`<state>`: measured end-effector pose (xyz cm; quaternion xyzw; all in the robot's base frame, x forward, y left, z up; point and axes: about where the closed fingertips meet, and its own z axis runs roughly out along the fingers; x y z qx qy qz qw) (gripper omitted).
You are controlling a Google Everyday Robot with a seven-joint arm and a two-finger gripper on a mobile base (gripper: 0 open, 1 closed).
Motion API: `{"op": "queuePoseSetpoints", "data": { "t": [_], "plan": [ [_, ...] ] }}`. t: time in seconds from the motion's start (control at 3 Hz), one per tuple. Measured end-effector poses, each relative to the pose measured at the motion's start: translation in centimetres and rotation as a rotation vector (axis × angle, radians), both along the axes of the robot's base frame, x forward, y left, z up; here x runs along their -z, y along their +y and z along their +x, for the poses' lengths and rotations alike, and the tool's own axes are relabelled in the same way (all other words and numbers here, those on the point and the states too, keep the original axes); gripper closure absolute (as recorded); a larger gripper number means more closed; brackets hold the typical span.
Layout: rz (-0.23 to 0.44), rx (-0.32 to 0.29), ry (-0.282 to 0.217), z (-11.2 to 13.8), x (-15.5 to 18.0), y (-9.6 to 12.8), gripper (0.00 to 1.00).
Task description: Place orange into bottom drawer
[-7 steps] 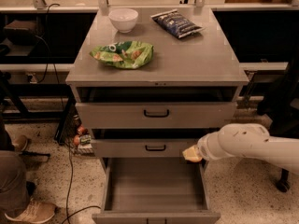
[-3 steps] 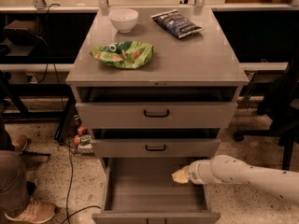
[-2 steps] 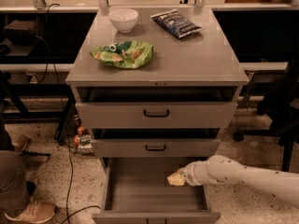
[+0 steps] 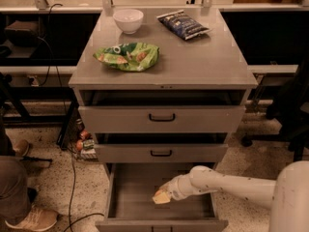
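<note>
The bottom drawer of the grey cabinet is pulled open and shows a plain grey interior. My gripper reaches in from the right on a white arm and sits low inside the drawer, near its middle. Its tip looks pale yellow. I see no orange as a separate thing; it may be hidden in the gripper, I cannot tell.
A white bowl, a green snack bag and a dark blue snack bag lie on the cabinet top. The two upper drawers are slightly open. A person's leg and shoe are at the left. Small cans and cables lie on the floor.
My arm has come down from beside the middle drawer and moved left, so the gripper is now inside the open bottom drawer.
</note>
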<state>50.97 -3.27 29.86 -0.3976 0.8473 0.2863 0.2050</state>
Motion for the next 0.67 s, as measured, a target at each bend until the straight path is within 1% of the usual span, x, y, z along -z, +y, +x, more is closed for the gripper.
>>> {"op": "queuePoseSetpoints", "data": {
  "t": [0.33,0.67],
  "plan": [
    [0.034,-0.015,0.006,0.7,3.0,3.0,1.00],
    [0.092,0.003,0.009,2.2,5.9,5.8,1.00]
  ]
}}
